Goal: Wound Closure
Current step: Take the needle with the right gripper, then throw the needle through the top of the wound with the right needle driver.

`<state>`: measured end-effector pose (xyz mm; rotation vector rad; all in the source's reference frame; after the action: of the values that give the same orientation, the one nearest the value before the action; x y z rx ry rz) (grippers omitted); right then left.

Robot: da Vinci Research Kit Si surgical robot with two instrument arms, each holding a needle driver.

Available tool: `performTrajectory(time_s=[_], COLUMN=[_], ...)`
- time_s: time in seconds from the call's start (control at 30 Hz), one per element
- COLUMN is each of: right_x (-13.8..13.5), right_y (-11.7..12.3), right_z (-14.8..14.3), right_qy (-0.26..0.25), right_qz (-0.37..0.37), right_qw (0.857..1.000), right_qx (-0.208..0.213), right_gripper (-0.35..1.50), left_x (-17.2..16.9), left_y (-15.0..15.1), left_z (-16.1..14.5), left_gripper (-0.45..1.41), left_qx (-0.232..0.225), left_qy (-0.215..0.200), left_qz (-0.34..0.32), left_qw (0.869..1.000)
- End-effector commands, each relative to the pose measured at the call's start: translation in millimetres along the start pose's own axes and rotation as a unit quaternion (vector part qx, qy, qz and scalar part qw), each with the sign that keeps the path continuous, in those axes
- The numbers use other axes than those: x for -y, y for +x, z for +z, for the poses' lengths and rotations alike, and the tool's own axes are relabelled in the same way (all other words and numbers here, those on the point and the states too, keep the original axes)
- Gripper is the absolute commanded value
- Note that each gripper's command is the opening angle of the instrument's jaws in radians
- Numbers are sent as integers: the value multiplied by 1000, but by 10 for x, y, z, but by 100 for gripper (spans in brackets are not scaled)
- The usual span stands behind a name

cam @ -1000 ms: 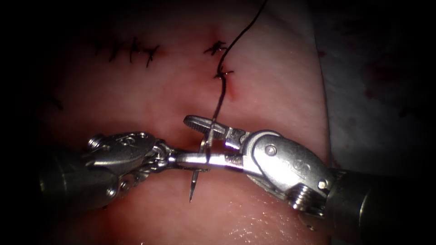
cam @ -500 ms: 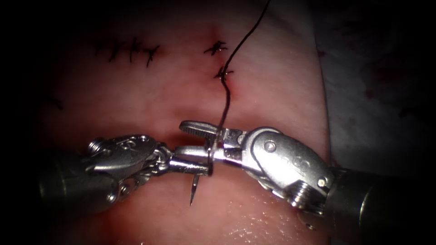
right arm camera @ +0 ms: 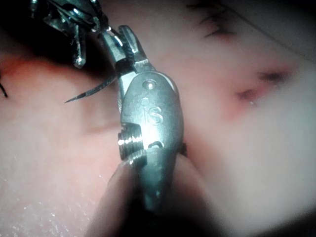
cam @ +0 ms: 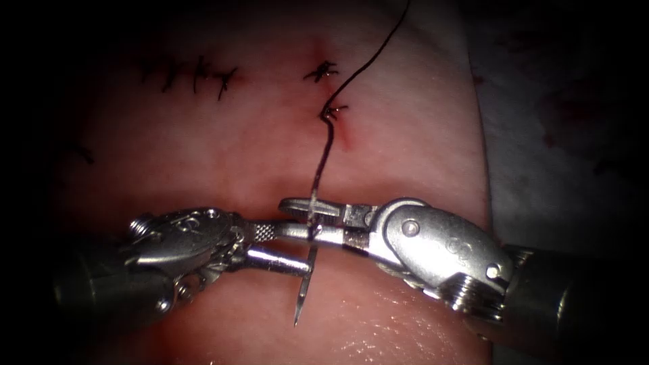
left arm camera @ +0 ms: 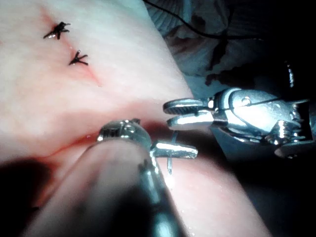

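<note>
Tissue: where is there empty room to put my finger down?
Bare tissue lies between the stitches and the left gripper, and again right of the thread up to the tissue's edge. The middle is crowded: the left gripper and right gripper meet at the needle, which is off the tissue; which one grips it I cannot tell.

Two tools (cam: pixel 312 233) (cam: pixel 297 247), one needle (cam: pixel 303 294), one thread (cam: pixel 324 152).

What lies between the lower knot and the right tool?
Endoscope view: the thread runs from the knot to the needle, held near its tail by the right tool, outside the tissue; left tool holds nothing.
</note>
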<state>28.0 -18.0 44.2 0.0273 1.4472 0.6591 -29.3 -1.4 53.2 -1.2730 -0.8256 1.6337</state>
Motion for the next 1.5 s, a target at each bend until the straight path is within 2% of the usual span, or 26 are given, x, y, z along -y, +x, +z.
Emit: performTrajectory(time_s=[0.03,0.17,0.37,0.47,0.6,0.67,0.73,0.83,0.97,1.0,1.27,1.4,1.5], right_x=[-6,-12,-27,-36,-45,-49,-52,-54,-60,-61,-72,-74,-73], right_y=[-6,-9,-14,-18,-22,-23,-25,-29,-34,-36,-50,-55,-58], right_z=[10,13,27,41,65,77,91,108,124,127,126,126,128], right_qy=[3,24,55,73,99,128,176,205,227,228,223,217,205], right_qz=[-13,-41,-57,-58,-69,-67,-90,-122,-179,-190,-221,-226,-230], right_qw=[1000,999,997,996,993,989,980,971,957,955,949,950,951], right_qx=[-1,3,-6,-13,-14,-15,-11,-20,-12,-6,8,9,6], right_gripper=[-35,-35,-35,-35,-35,-35,-35,-35,-35,-35,-35,-35,-35], left_x=[4,4,6,6,11,15,21,31,44,48,67,74,80], left_y=[-2,-6,-14,-21,-32,-36,-42,-52,-62,-65,-78,-76,-73], left_z=[6,-1,-24,-35,-40,-39,-37,-34,-30,-29,-22,-13,-9], left_gripper=[123,140,140,140,111,94,61,7,-40,-45,-45,-45,-45], left_qx=[1,5,16,22,32,32,31,29,38,45,82,83,84], left_qy=[6,9,16,34,80,86,72,40,42,52,80,88,112], left_qz=[16,64,126,150,202,202,203,209,222,230,260,258,257], left_qw=[1000,998,992,988,976,975,976,977,973,971,959,959,956])
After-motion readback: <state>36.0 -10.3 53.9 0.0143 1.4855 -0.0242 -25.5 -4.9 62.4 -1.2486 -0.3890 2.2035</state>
